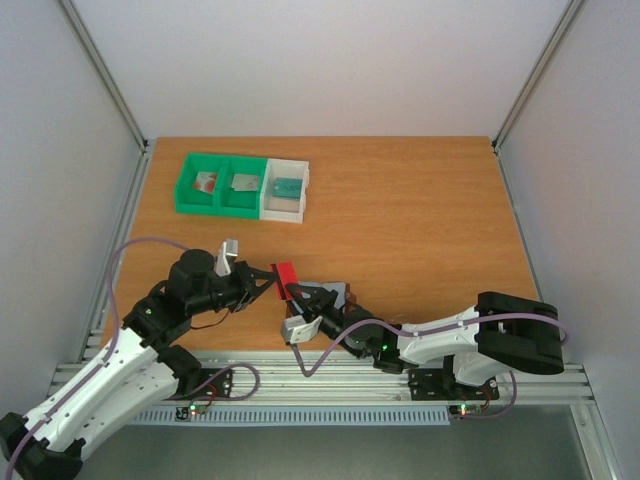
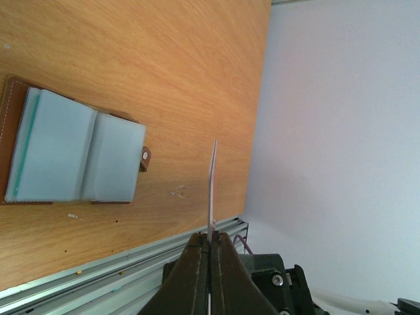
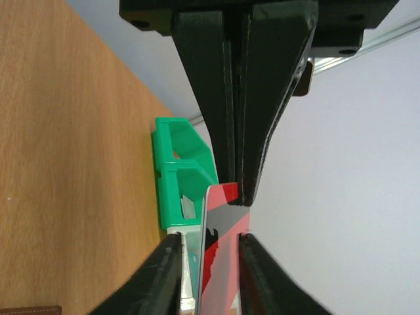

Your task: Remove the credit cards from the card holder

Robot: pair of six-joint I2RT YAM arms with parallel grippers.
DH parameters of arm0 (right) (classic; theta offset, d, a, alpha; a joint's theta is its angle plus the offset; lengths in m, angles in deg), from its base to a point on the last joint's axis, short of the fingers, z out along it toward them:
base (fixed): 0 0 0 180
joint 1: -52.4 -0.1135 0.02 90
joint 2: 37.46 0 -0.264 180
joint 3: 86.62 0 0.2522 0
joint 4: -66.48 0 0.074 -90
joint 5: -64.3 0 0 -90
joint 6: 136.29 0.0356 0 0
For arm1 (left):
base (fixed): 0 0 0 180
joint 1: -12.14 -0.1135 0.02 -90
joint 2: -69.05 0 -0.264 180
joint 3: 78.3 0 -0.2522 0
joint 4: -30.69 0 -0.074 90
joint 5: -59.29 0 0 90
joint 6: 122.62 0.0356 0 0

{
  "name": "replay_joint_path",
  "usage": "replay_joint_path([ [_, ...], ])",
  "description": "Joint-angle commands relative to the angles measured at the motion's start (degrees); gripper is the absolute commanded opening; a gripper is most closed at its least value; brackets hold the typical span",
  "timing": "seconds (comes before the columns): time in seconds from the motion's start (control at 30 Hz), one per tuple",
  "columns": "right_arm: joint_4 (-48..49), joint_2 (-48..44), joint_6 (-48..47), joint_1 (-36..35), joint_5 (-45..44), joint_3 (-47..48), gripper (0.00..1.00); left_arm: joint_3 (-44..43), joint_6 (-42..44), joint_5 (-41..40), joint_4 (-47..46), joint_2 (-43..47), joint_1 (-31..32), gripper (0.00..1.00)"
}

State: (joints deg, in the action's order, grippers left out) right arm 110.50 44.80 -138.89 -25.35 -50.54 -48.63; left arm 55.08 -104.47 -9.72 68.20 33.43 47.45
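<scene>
Left hand (image 2: 210, 237) pinches one red card (image 3: 222, 226), right hand (image 3: 209, 244) straddling it.

The card holder (image 2: 72, 154) lies on the table's (image 1: 420, 220) near side, the bins (image 1: 240, 185) well behind, leftward.

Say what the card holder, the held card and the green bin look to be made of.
Card holder: brown leather or an imitation, matte, with a stitched edge and a snap tab; its pockets look like soft translucent plastic.
Credit card: thin stiff plastic with a glossy red, white and black print.
Green bin: moulded hard plastic, uniform colour, slight sheen.
</scene>
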Motion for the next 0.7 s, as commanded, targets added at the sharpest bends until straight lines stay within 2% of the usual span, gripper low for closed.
replay_joint_path([
  [0.0,5.82,0.52,-1.40,-1.07,-0.70,0.64,0.16,1.35,-1.67,1.44,-5.10,-0.42,-0.33,0.00],
  [0.1,4.92,0.47,-1.47,-1.19,-1.01,0.73,0.02,1.55,-1.97,1.59,-5.64,-0.48,-0.33,0.00],
  [0.27,2.73,-0.93,1.03,-1.47,-1.11,-0.04,0.01,1.22,-1.52,0.26,-4.61,1.70,-0.35,0.02],
  [0.33,0.78,-2.45,3.49,-1.52,-1.43,-0.06,0.01,1.22,-1.38,-0.99,-4.45,3.59,-0.34,0.13],
  [0.5,-4.75,-9.06,13.19,-1.78,-1.46,-0.59,0.01,-0.17,1.45,-3.76,-2.59,6.54,-0.37,0.49],
  [0.57,-9.24,-12.80,19.42,-1.78,-1.88,-0.23,0.01,-2.56,4.49,-4.72,-0.04,6.43,-0.33,0.58],
  [0.67,-27.12,-18.87,33.39,-1.71,-2.98,5.18,0.01,-5.86,10.72,-5.93,4.05,5.94,-0.33,0.63],
])
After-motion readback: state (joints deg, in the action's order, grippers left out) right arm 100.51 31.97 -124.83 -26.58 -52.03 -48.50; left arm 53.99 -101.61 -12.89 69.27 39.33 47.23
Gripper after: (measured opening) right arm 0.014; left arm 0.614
